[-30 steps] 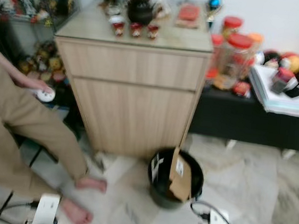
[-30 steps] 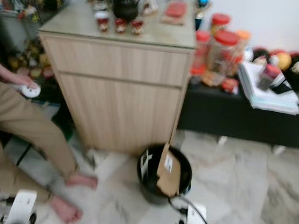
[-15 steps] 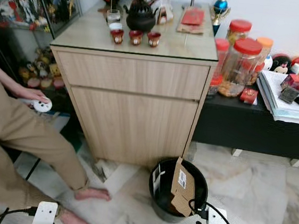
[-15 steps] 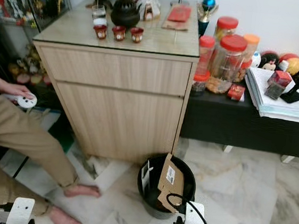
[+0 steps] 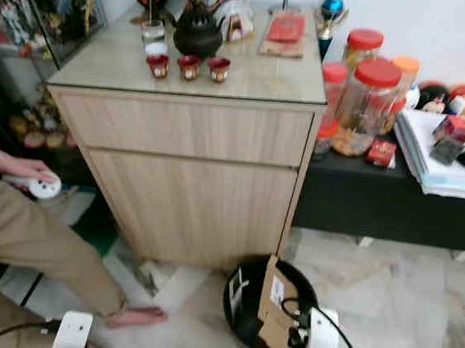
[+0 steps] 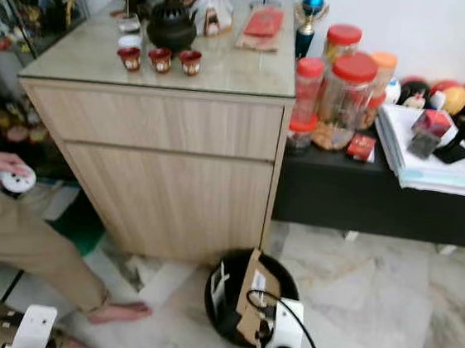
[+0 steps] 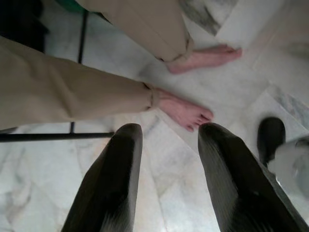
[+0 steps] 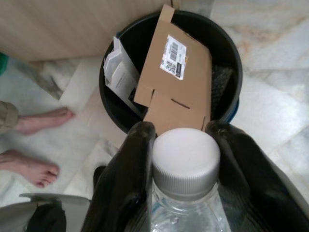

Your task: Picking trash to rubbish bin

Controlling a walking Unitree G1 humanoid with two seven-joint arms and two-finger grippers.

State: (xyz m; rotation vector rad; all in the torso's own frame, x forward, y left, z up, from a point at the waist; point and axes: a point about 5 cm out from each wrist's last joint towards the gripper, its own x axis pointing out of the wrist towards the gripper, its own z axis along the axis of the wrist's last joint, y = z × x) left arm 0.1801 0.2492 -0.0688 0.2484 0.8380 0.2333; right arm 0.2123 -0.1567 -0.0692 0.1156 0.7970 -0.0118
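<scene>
We hold a clear bottle (image 8: 186,193) with a white cap clamped in our right gripper (image 8: 186,169), just short of the black rubbish bin (image 8: 231,53). Inside the bin stands a cardboard piece (image 8: 176,82). Our left gripper (image 7: 166,159) hangs parted over the marble floor (image 7: 231,82), away from the bin, near a person's bare foot (image 7: 183,110).

A lived-in home: a wooden cabinet (image 5: 192,161) with a teapot (image 5: 197,31) and small cups (image 5: 187,66), snack jars (image 5: 371,105) on a low bench, marble floor (image 5: 387,290), a barefoot person (image 5: 18,235) sitting nearby
</scene>
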